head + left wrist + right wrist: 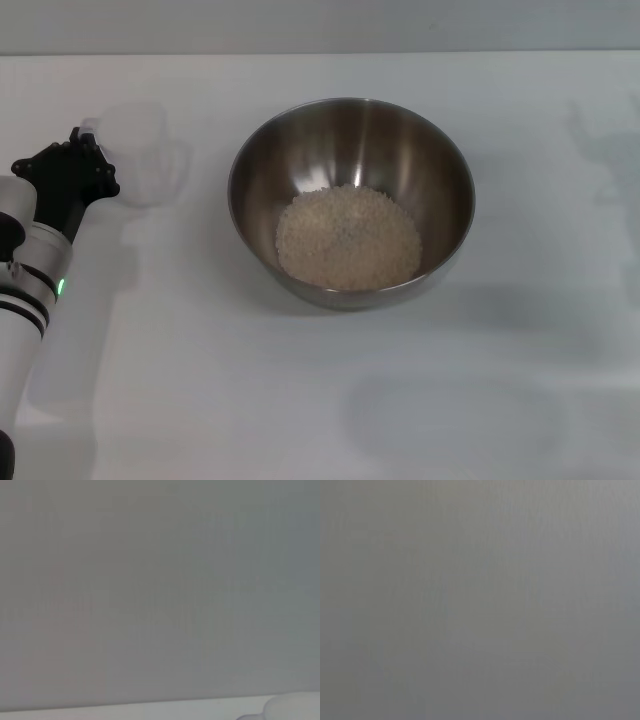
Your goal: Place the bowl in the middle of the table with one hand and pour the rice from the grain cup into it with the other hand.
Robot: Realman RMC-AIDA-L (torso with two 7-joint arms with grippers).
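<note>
One bowl (351, 200) w/ rice (348, 238) mid table (300, 400); left gripper (88, 150) by grain cup (140, 150), grip unclear

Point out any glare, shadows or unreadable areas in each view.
Head view: streaky glare inside the bowl, a soft shadow on the table beside it, and the clear cup nearly vanishes against white. Left wrist view: mostly featureless grey. Right wrist view: entirely blank grey.

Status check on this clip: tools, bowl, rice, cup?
Left tool at the cup, left of bowl. Right arm out of view. Rice in bowl, mid-table. Nothing in the way.
</note>
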